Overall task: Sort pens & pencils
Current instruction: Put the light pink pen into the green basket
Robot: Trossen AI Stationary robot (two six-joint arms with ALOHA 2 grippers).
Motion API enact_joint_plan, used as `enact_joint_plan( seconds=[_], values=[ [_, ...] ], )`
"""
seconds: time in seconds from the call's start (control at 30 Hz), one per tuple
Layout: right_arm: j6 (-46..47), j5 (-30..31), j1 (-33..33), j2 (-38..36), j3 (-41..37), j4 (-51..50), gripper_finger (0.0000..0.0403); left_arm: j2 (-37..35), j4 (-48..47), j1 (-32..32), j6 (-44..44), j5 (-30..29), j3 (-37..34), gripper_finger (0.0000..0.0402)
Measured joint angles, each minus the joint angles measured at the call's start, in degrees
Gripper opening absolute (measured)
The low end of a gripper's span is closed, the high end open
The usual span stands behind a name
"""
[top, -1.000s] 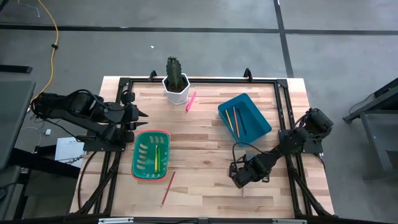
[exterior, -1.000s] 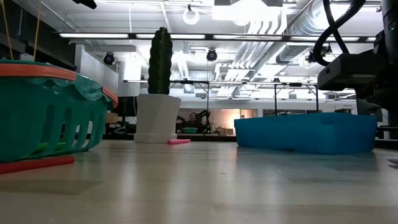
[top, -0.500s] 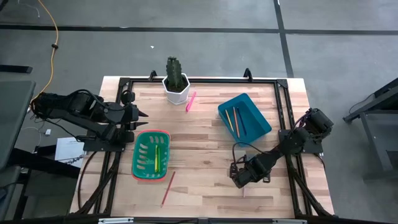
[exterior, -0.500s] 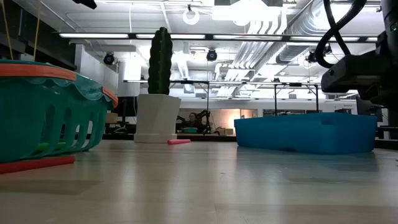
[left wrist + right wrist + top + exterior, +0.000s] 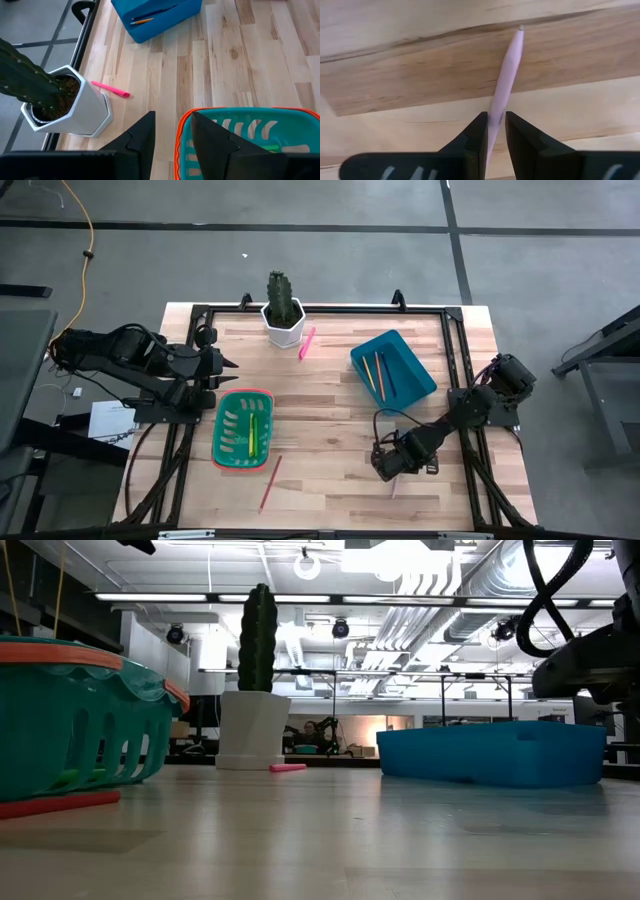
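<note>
A pale salmon pencil [image 5: 507, 70] is near the table's front right [image 5: 393, 486]. My right gripper [image 5: 495, 132] stands over it, pointing steeply down, part open around it [image 5: 385, 472]. Two pens, green and yellow, lie in the green basket [image 5: 243, 428]. A hot-pink pen [image 5: 307, 342] lies beside the cactus pot. Orange pencils lie in the blue bin [image 5: 392, 367]. A red pencil [image 5: 270, 482] lies in front of the basket. My left gripper [image 5: 172, 135] hovers open above the basket's far rim, holding nothing. My right gripper has the pale salmon pencil's shaft [image 5: 496, 112] between its two part-open fingers, not yet pinched, coming from above. The pencil runs out beyond the fingers over the wood. Whether it is lifted or rests on the table, I cannot tell.
A cactus in a white pot [image 5: 283, 315] stands at the far middle. A black frame [image 5: 455, 350] runs around the table's edges. Bare wood lies between basket and bin. In the low view the bin [image 5: 490, 752] and basket [image 5: 70, 720] flank the open middle.
My right gripper has tipped a little at the wrist while staying over the pale pencil. The left arm has kept still.
</note>
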Motion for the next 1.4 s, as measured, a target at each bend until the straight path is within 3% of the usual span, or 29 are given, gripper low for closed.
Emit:
enact_joint_plan(
  seconds=[1.4],
  values=[
    [-1.0,4.0,-1.7,0.0,0.0,1.0,0.0059,0.0,0.0,0.0,0.0,0.0,0.0,0.0113]
  ],
)
